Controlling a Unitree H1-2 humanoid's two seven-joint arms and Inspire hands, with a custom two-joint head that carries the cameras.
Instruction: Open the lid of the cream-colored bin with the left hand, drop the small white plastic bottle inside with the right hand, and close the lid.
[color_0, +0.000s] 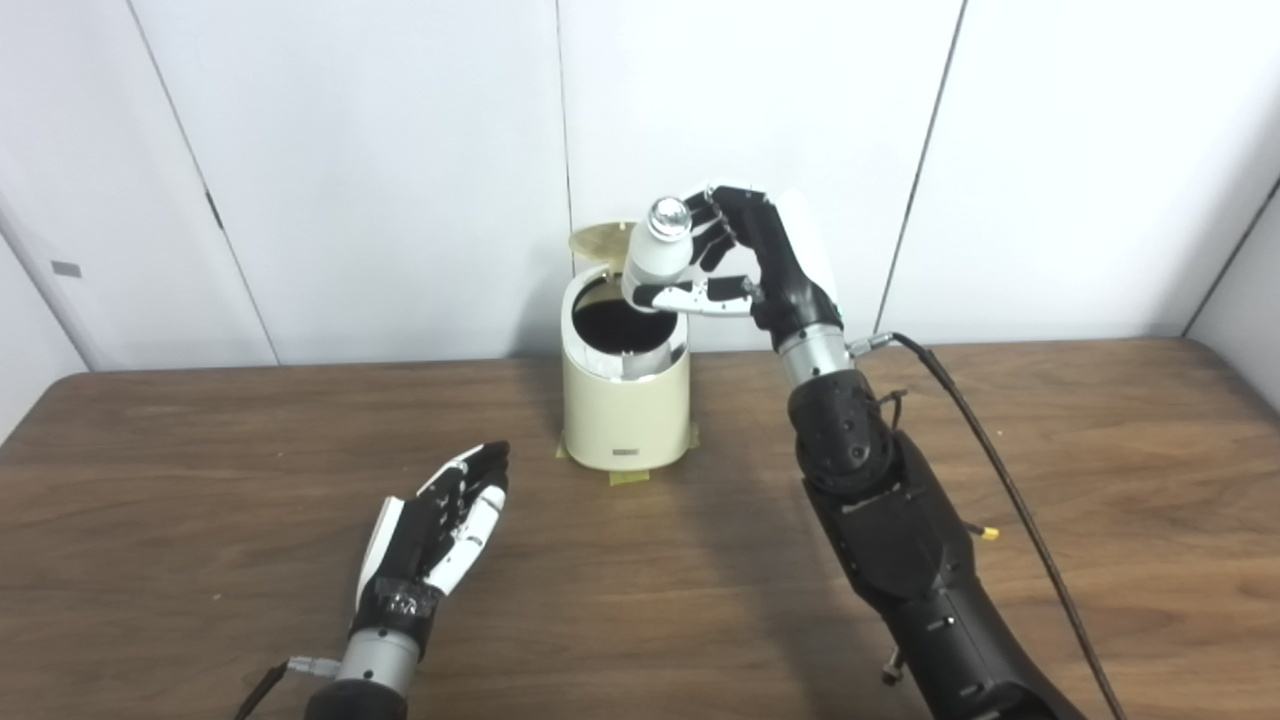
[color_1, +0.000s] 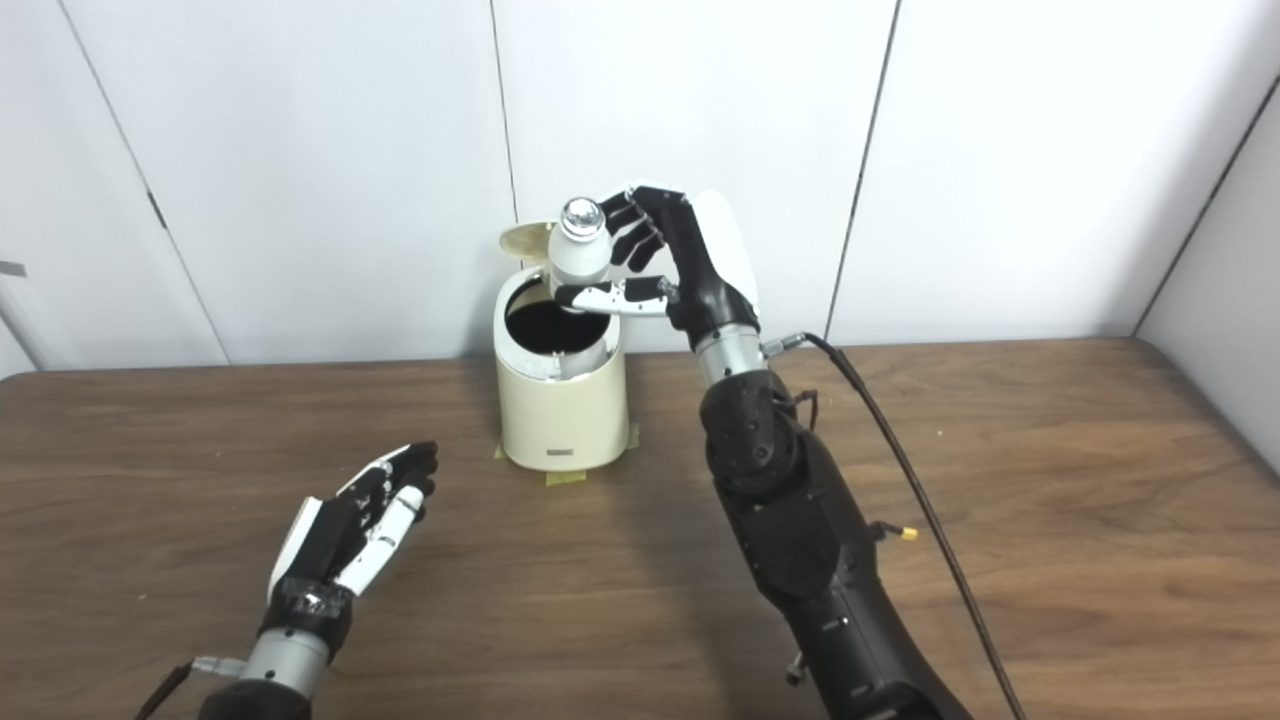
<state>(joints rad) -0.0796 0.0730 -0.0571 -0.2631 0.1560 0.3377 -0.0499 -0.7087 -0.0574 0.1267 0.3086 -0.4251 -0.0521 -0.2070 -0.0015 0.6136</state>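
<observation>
- white wall panels stand behind a dark brown wooden table (color_0: 200, 480), and the cream-colored cylindrical plastic bin (color_0: 625, 400) sits near the table's far edge, over yellowish tape tabs (color_0: 628, 477)
- its round tan lid (color_0: 598, 240) is tipped up at the back, so the dark mouth is open
- the right hand (color_0: 735, 262) is raised over the bin's right rim, its fingers and thumb wrapped around the small white plastic bottle with a shiny silver cap (color_0: 658, 258)
- the bottle is upright, a little tilted, with its base just above the opening and toward the right side rather than the middle
- the left hand (color_0: 445, 520) lies low over the table in front and to the left of the bin, well apart from it, fingers loosely spread and holding nothing (it isn't propping the lid, which seems to stand on its own)
- the step in hand looks like the drop
- to do it well, bring the bottle a touch leftward until its base clears the rim, then loosen fingers and thumb together so it falls straight
- let go too near the edge and it could clip the rim and tumble onto the table
</observation>
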